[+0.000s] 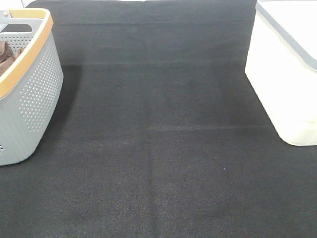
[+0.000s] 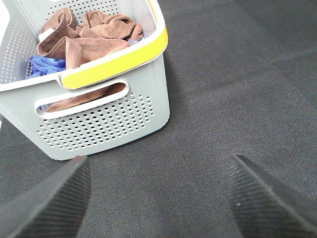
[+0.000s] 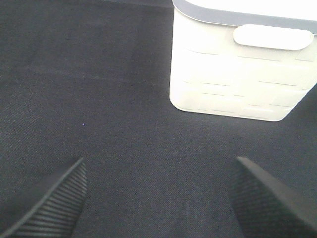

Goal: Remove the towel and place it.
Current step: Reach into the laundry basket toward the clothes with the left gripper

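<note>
The towel (image 2: 74, 47) is a reddish-brown cloth with a small white tag. It lies bunched inside the grey perforated basket (image 2: 104, 124), next to more bunched brown cloth (image 2: 116, 25) and a blue cloth (image 2: 42, 64). I cannot tell where one brown cloth ends. A bit of brown cloth (image 1: 7, 57) shows in the basket (image 1: 34, 94) in the high view. My left gripper (image 2: 158, 163) is open and empty, above the mat just in front of the basket. My right gripper (image 3: 161, 166) is open and empty, above the mat in front of the white bin (image 3: 233, 84). Neither gripper shows in the high view.
The basket has a yellow-orange rim (image 2: 114, 59) and stands at the far left of the black mat (image 1: 158, 148). The white bin (image 1: 282, 84) with a grey rim stands at the far right.
</note>
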Robot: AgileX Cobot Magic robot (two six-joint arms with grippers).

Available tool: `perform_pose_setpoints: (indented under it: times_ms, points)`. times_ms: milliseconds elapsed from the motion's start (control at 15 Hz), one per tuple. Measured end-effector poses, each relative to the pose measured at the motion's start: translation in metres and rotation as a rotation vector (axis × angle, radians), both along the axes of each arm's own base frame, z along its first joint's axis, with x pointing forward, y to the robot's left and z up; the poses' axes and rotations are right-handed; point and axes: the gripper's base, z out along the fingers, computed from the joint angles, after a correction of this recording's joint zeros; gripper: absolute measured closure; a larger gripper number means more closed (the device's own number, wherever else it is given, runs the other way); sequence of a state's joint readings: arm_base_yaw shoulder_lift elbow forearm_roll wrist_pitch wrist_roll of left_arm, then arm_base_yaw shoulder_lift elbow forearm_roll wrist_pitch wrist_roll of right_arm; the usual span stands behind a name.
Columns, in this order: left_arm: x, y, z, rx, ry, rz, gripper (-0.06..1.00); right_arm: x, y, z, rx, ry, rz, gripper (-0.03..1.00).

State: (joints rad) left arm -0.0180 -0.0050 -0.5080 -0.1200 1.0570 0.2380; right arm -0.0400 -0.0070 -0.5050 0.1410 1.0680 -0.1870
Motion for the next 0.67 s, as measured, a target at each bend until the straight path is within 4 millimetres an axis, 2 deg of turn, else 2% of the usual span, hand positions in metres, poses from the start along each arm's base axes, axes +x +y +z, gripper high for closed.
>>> perform_pose_setpoints:
  times_ms: [667]
  points:
    - [0.0000, 0.0000, 0.0000, 0.000, 0.000, 0.000, 0.22, 0.0000, 0.0000, 0.0000, 0.000, 0.000, 0.000, 0.22]
